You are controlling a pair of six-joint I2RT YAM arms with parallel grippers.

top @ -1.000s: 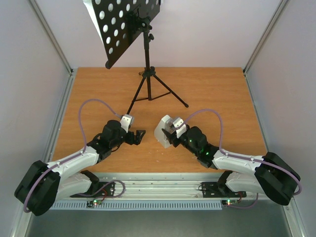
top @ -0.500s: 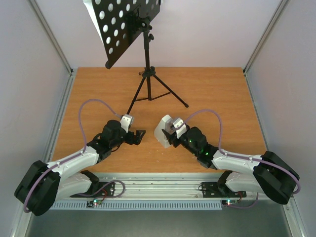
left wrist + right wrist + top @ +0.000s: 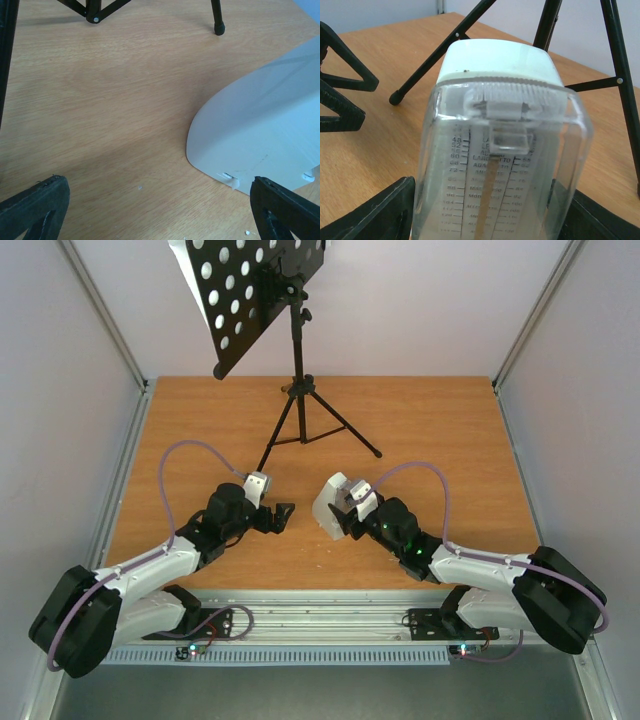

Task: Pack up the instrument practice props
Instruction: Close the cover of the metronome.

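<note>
The right gripper [image 3: 343,518] is pinching the white metronome [image 3: 327,502], its fingers [image 3: 380,220] pressing in on both sides of the clear front cover. The metronome is leaning over near the middle of the table [image 3: 440,430], and whether its base is touching the wood is hard to judge. The left gripper [image 3: 284,514] is hanging low just beside it, jaws spread wide around nothing. The black music stand [image 3: 297,360] is standing upright on its tripod at the far side, a white sheet [image 3: 186,270] showing past its holed desk.
</note>
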